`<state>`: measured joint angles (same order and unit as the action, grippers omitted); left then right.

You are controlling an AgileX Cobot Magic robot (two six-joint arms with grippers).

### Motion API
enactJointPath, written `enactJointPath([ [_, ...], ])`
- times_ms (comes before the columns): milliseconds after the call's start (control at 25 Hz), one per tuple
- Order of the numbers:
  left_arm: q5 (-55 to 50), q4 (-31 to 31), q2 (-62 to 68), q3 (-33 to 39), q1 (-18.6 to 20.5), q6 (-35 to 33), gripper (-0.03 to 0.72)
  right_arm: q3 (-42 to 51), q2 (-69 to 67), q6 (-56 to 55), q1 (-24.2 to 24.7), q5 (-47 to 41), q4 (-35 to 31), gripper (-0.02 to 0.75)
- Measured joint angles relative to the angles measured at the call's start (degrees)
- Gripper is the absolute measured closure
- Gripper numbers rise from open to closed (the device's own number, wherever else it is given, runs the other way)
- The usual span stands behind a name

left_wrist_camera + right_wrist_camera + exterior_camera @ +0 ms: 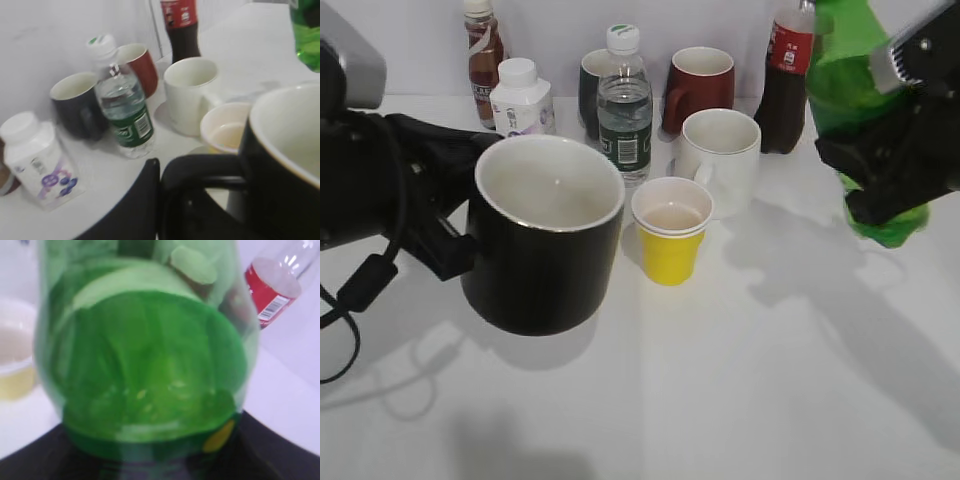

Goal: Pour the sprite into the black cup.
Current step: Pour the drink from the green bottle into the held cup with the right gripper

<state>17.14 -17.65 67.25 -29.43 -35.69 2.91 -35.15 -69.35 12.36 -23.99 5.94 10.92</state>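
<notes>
Matte black plastic is seen on both claws point(430, 215) point(895, 165); a grey housing and a looped black cable point(350, 300) are shown at the left.

1. Setting: staged robot test bench, lab-type; not a lived-in kitchen.
2. Surface: plain white table point(740, 400) backed directly by a bare white wall point(550, 30).
3. Props: drink containers grouped around the white mug point(720, 155): a yellow paper cup point(671, 232) in front, a water bottle point(623, 105) to its left, a dark red mug point(700, 85) and a cola bottle point(786, 85) behind.
4. Apparatus: black robot arm point(380, 185) with exposed cable point(355, 290), well left of the white mug.
</notes>
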Motion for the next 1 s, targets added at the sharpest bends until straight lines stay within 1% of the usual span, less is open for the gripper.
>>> enactJointPath([
  [160, -2.5, 0.0, 0.1, -1.4, -1.6, 0.0, 0.645, -1.0, 1.3, 0.1, -2.1, -4.9, 7.6, 0.328],
  [360, -5.5, 0.0, 1.5, -4.5, -3.8, 0.0, 0.645, -5.0, 1.4, 0.2, -7.5, -11.0, 15.4, 0.328],
  [520, -6.0, 0.1, 2.0, -4.8, -4.1, 0.0, 0.645, -9.1, 1.4, 0.3, -9.9, -16.0, 23.3, 0.328],
  [720, -6.4, 0.1, 2.0, -5.3, -4.1, 0.0, 0.645, -11.9, 0.5, 0.3, -12.7, -18.9, 30.5, 0.328],
  [840, -6.6, 0.1, 2.0, -6.4, -4.1, 0.0, 0.645, -13.0, -1.3, 0.3, -15.3, -19.8, 35.2, 0.328],
  [1000, -7.0, 0.1, 2.0, -7.1, -4.1, 0.0, 0.645, -15.2, -4.4, 0.3, -19.2, -23.2, 41.0, 0.328],
])
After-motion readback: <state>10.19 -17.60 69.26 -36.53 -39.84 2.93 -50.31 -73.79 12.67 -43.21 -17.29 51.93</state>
